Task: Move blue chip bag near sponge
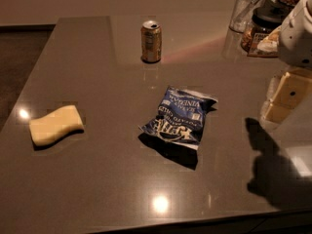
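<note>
crinkled blue chip bag [180, 118], white lettering; jaws right

A gold can [151, 42] is standing upright toward the far side of the counter [97, 189]. At the far right corner a clear glass [246, 9] is sitting just beside a dark-lidded jar [258, 30], behind the gripper [286, 97], which is hanging over the counter's right edge.
</note>
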Available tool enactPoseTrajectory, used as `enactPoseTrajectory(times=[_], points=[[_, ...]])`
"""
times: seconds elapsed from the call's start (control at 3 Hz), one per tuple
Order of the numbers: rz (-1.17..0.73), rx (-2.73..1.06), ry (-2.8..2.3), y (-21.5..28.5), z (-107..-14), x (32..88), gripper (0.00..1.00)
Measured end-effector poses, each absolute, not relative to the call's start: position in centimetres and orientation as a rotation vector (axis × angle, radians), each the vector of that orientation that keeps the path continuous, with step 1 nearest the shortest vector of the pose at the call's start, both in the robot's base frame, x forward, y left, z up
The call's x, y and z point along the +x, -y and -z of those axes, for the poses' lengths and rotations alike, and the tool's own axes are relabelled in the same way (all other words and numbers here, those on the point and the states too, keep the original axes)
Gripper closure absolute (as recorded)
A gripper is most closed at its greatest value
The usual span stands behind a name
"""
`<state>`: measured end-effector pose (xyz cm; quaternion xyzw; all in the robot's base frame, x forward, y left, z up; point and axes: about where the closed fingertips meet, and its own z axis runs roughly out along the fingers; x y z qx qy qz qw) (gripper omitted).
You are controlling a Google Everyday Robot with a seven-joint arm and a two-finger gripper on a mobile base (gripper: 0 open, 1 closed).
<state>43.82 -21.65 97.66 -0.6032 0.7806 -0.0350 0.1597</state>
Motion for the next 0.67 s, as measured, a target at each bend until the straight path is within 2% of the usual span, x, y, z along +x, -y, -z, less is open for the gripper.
enactPoseTrajectory(times=[0.67], points=[[0.122,-1.745,-2.206,21.04,-96.9,44.71,0.0]])
